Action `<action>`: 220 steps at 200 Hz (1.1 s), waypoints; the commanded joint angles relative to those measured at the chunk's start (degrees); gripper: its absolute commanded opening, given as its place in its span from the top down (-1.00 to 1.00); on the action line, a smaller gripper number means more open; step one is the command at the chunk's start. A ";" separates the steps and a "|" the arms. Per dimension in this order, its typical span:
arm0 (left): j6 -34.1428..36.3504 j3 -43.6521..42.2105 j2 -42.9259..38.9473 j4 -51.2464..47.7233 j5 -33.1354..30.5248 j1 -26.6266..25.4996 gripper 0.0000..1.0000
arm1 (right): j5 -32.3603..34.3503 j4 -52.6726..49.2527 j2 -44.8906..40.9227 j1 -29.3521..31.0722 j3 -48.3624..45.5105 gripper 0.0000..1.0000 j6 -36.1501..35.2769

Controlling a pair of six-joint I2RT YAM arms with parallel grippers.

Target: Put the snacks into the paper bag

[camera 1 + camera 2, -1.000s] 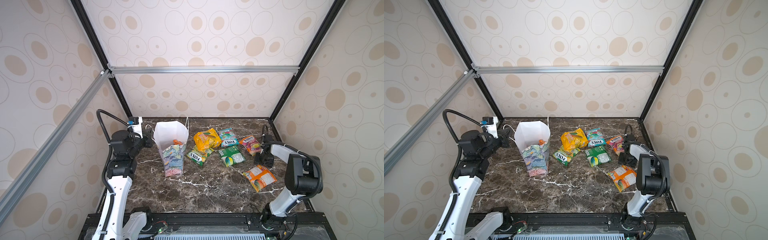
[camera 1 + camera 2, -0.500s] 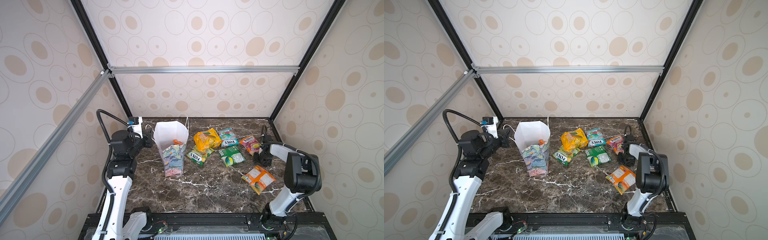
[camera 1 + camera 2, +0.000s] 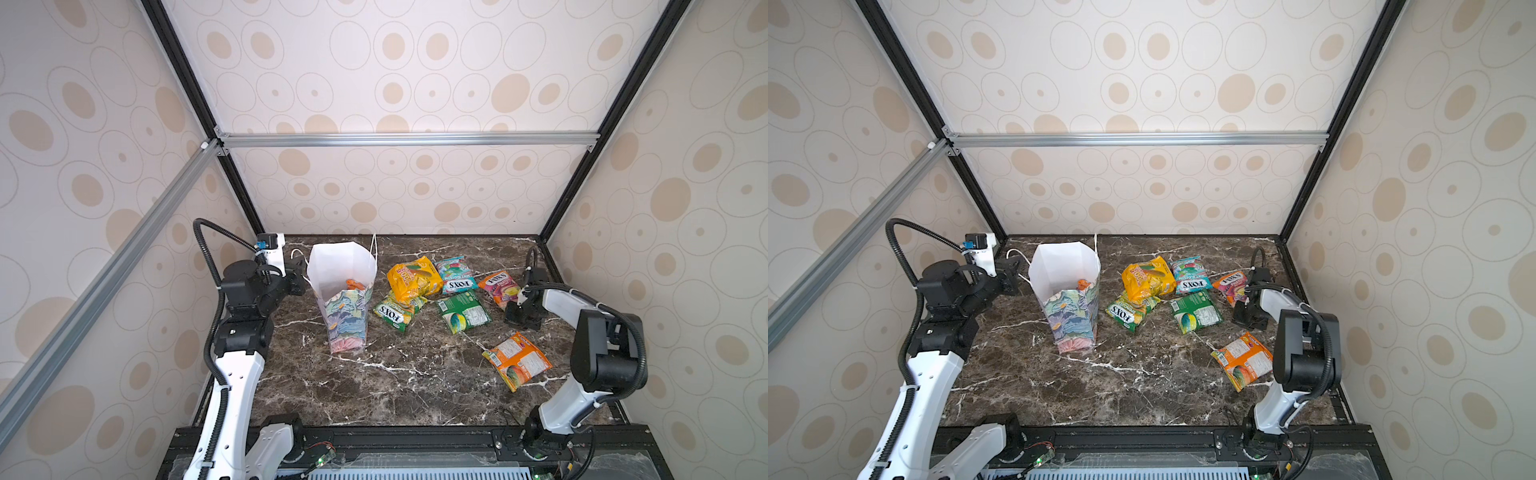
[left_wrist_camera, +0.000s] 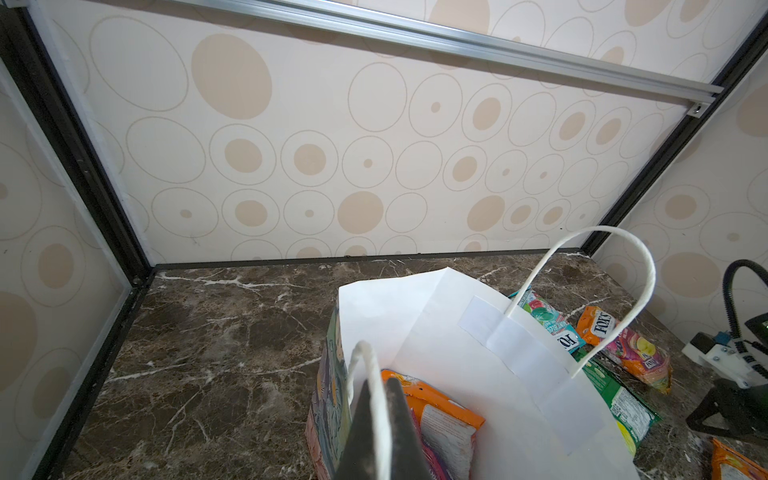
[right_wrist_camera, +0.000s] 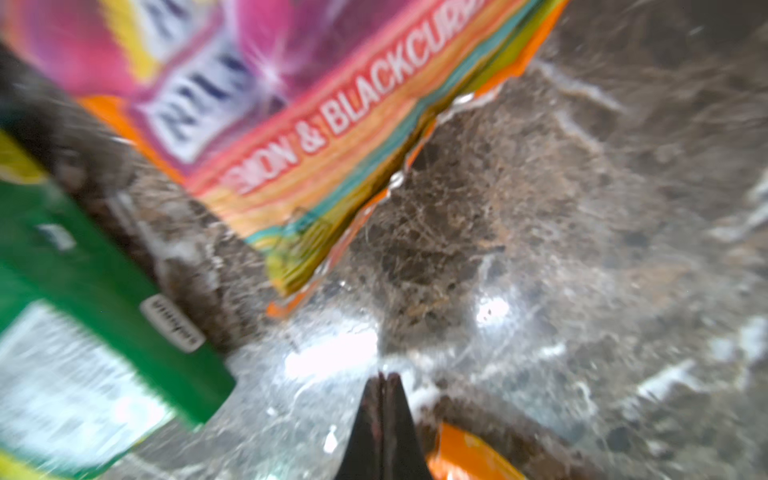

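The counter [image 3: 374, 386] looks like polished dark stone with white veins, glossy enough to glare. The paper bag [image 3: 340, 266] is matt white paper inside and painted print outside, with twisted white cord handles [image 4: 640, 266]. The snacks [image 3: 463, 316] are crinkled, glossy plastic film. At twelve o'clock runs a brushed metal rail [image 3: 407, 139].

The right gripper [image 5: 382, 376] is closing — its jaws, apart a second ago, are now meeting low over the counter [image 5: 540, 249] — and the orange packet [image 3: 517, 360] nearby is shifting slightly toward the front.
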 commanded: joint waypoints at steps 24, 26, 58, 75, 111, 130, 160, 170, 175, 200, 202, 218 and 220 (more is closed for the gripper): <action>0.84 1.70 -0.12 0.46 0.25 0.51 1.00 | 5.93 -9.15 -10.18 3.32 -0.23 -0.12 2.77; 0.81 1.74 -0.09 0.50 0.25 0.54 1.00 | 6.01 -9.34 -10.46 3.36 -0.40 -0.14 2.99; 0.71 1.63 -0.08 0.71 0.61 0.53 1.00 | 5.83 -9.49 -12.82 3.72 -4.96 -0.25 6.68; 0.54 1.61 0.11 0.78 0.85 0.54 1.00 | 4.97 -8.79 -13.17 3.91 -7.49 -0.26 8.42; 0.40 1.60 0.19 0.94 0.87 0.48 1.00 | 4.16 -6.34 -11.79 7.52 -10.83 -0.27 11.01; 0.38 1.54 0.15 1.04 0.87 0.54 1.00 | 3.57 -5.66 -10.10 9.89 -10.69 -0.27 11.61; 0.53 1.60 0.12 0.78 0.87 0.52 1.00 | -0.25 -2.57 -9.73 14.39 -11.46 -0.29 13.23; 0.62 1.60 -0.03 0.78 0.87 0.52 1.00 | -1.61 -1.61 -9.15 16.02 -11.74 -0.30 13.75; 0.65 1.60 -0.06 0.70 0.79 0.50 1.00 | -2.03 -1.25 -8.74 16.84 -11.73 -0.30 13.89; 0.71 1.43 -0.22 0.85 0.43 0.54 1.00 | -4.94 0.82 -6.71 20.58 -11.08 -0.30 14.40; 0.64 1.43 -0.22 0.86 0.43 0.54 1.00 | -5.24 1.04 -6.63 20.88 -10.97 -0.30 14.47; 0.62 1.52 0.07 0.75 0.46 0.54 1.00 | -6.24 1.62 -7.62 23.51 -9.74 -0.28 14.81; 0.64 1.54 0.02 0.70 0.50 0.54 1.00 | -6.26 1.66 -7.98 24.03 -9.50 -0.29 14.77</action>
